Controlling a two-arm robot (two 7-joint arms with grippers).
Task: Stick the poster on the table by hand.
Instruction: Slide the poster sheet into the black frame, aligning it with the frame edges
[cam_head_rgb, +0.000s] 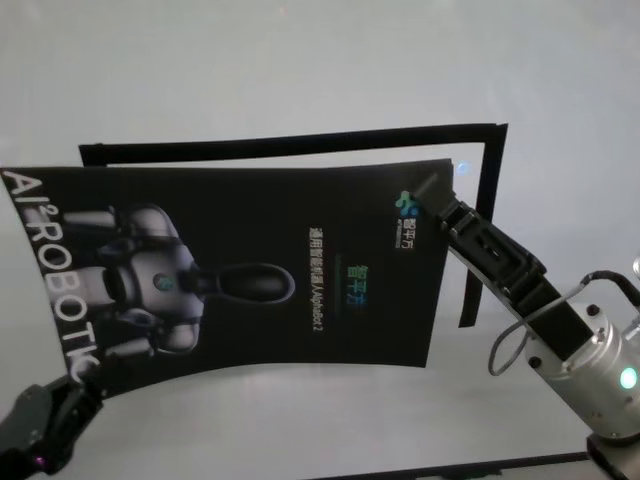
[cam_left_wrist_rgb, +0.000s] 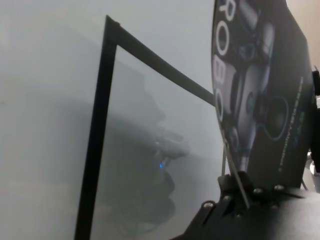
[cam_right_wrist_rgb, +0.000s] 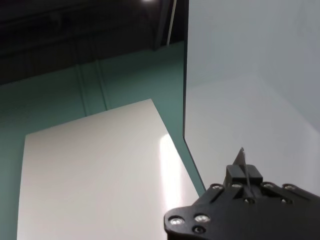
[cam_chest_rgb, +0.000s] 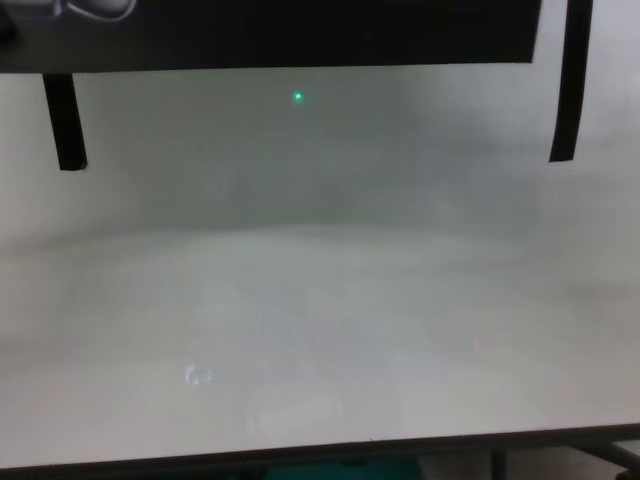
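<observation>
Pale grey-white tabletop fills your head view: the table (cam_head_rgb: 300, 60) carries a black tape outline (cam_head_rgb: 300, 143), one strip running across its far side and another (cam_head_rgb: 480, 230) down its right side. You have the poster (cam_head_rgb: 250, 270) held off the surface between both claws, its printed face up and its middle sagging. The right gripper (cam_head_rgb: 432, 192) is clenched on the poster's far right corner, just inside the angle where the two tape strips meet; its arm runs back from there toward the near right. The left gripper (cam_head_rgb: 75, 375) pinches the near left corner, beside the white lettering — your left wrist view shows the sheet's edge caught between the fingertips (cam_left_wrist_rgb: 240, 182), with the poster rising away from that claw and the tape corner (cam_left_wrist_rgb: 107, 22) well beyond it. In your right wrist view, only a thin edge of the sheet shows between the claw's tips (cam_right_wrist_rgb: 243, 170). Your chest view shows the near part of the poster's printed face above bare table, with tape ends hanging either side.
</observation>
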